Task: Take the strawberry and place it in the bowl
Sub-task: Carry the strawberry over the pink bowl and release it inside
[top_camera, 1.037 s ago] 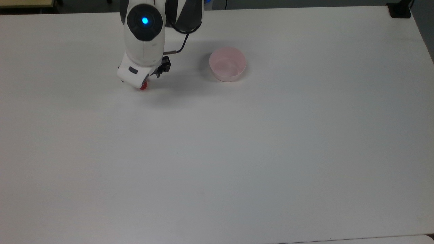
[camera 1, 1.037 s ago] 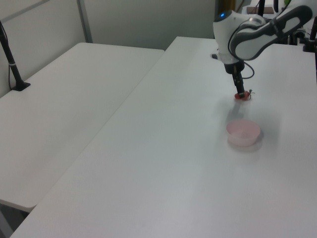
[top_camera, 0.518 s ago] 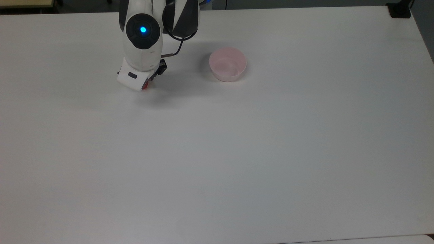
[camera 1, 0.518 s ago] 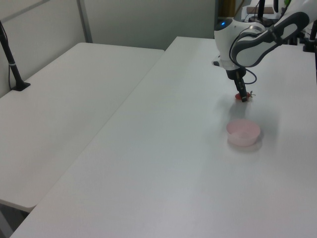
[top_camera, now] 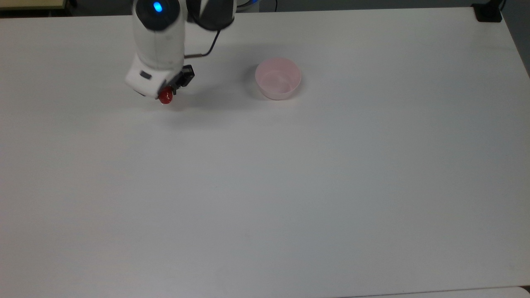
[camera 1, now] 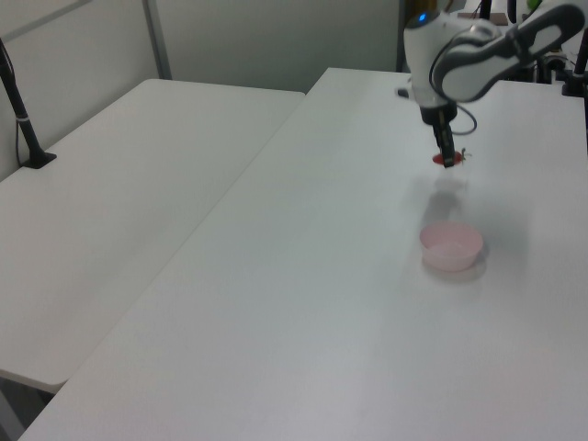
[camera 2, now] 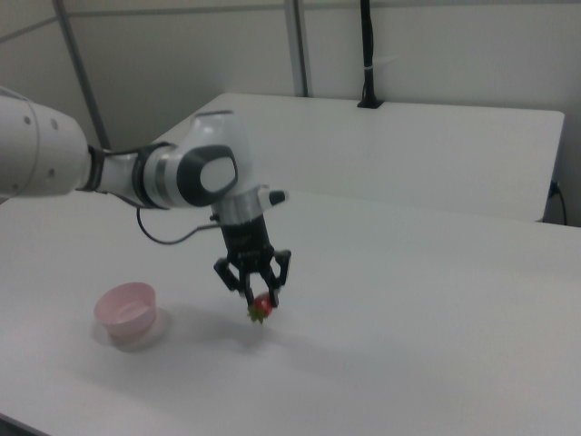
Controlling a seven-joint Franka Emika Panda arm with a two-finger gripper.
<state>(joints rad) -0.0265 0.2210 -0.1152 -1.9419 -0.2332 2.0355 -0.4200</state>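
One strawberry was found clamped between the fingertips of the gripper, hanging clear of the table with its green cap pointing sideways and a shadow lying separately on the surface beneath it. The left view agreed: the fruit sat at the tip of the fingers, above a faint shadow patch on the tabletop. In the top view the red body protruded from under the white wrist housing, so most of the grip itself was covered there.

Judged from the right view, the fingers were closed on the fruit across its middle, leaving the tip and cap free. That hold appeared to suit a vertical approach: the arm pointed the gripper down at a slight tilt, which would let the fruit be released directly over an opening.

The bowl stood upright and unoccupied, well apart from the gripper, toward the top view's right. In the right view the bowl lay to the right view's left of the held fruit, with bare table between them.

Assessment: the pick seemed complete and the carry had yet to cover the gap. A glossy, tapered fruit held across its middle could slip or rotate during travel.
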